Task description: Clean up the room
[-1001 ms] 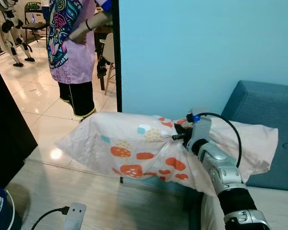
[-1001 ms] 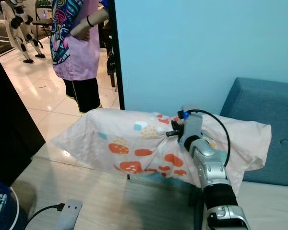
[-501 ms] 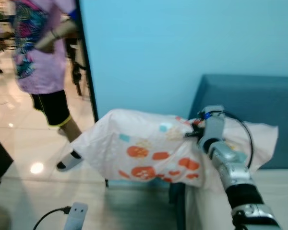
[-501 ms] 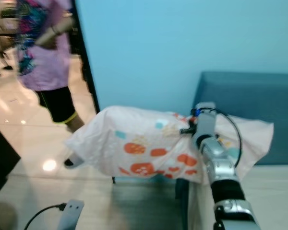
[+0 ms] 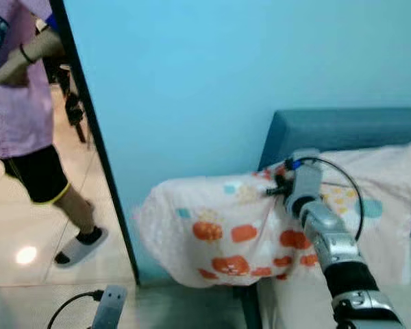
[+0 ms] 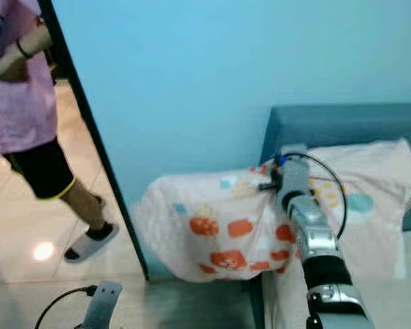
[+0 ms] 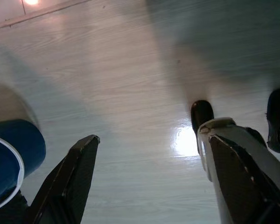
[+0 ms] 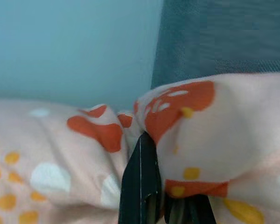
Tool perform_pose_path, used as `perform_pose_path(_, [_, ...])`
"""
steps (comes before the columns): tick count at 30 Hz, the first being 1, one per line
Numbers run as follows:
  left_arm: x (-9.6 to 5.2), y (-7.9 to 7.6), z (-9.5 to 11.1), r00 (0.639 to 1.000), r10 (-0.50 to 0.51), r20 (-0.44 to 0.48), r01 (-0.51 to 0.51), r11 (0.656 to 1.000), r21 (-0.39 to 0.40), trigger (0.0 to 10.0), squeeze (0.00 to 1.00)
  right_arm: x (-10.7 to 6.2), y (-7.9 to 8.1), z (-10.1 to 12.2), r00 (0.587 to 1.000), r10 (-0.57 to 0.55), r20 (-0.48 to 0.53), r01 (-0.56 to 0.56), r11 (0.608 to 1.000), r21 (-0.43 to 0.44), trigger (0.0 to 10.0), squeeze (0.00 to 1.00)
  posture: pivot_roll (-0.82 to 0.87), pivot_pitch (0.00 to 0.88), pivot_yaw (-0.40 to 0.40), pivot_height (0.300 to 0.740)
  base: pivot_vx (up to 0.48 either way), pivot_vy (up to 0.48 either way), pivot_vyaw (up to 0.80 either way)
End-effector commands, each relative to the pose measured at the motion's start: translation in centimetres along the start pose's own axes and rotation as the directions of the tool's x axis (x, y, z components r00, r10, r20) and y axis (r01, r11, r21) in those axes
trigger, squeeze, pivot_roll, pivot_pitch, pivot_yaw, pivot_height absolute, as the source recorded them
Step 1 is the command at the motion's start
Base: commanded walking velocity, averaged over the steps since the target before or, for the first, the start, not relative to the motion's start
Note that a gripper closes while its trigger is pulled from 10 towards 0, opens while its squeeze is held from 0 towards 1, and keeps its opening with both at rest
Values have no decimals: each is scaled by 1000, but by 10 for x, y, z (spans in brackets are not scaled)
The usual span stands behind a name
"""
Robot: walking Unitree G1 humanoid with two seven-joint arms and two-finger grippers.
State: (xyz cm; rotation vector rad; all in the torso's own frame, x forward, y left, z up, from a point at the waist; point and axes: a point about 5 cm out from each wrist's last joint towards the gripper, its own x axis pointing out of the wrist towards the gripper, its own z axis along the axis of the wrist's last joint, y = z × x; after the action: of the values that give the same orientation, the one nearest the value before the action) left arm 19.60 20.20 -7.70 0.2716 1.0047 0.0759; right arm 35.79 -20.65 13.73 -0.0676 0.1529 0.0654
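Near the wood floor [image 7: 130,93], the left pincer [image 7: 149,182] hangs idle with its fingers spread wide, gripping nothing. Farther right, the right pincer [image 8: 163,205] is clamped on a bunched fold of a pale pillow [image 5: 219,233] with orange spots, held up against the blue sofa [image 5: 342,127]. Far left, a person [image 5: 20,116] stands beyond the blue wall [image 5: 226,68].

**Soft cloth, shiny floor**

The pale pink cloth pillow with orange blotches [image 5: 226,236] looked soft, matt and creased. The blue-grey sofa back [image 5: 342,130] was woven fabric. The cream tiled floor [image 5: 27,240] shone glossy; the pale wood-grain floor [image 7: 107,70] had a satin sheen.
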Motion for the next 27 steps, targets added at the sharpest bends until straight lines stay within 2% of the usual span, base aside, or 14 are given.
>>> perform_pose_path(1, [-1,2,-8,1000,4,-26,-3,1000,19,10000,0,2,4,23,994,21,109,-19,1000,-22,10000,0,42,0,-48,725,0,0,0])
perform_pose_path(9, [-1,1,-8,1000,-2,-22,3,1000,22,10000,0,2,-4,26,993,3,116,2,999,-39,10000,0,40,0,-52,725,0,0,0])
perform_pose_path(12, [-1,0,-8,1000,-5,-16,4,1000,-14,10000,0,1,-12,27,993,-19,113,24,999,-46,10000,0,40,0,-53,725,0,0,0])
perform_pose_path(15, [-1,0,-9,1000,-8,-20,8,1000,-13,10000,0,-1,-23,27,993,-46,106,53,996,-69,10000,0,39,0,-52,725,0,0,0])
perform_pose_path(20, [-1,0,-9,1000,-1,-25,1,1000,-10,10000,0,-2,-36,30,992,-69,107,79,993,-90,10000,0,39,0,-52,725,0,-437,0])
perform_pose_path(27, [-1,0,-10,1000,7,-28,-7,1000,-9,10000,0,-2,-54,39,988,-100,115,120,975,-185,10000,0,44,0,-54,725,0,-469,0])
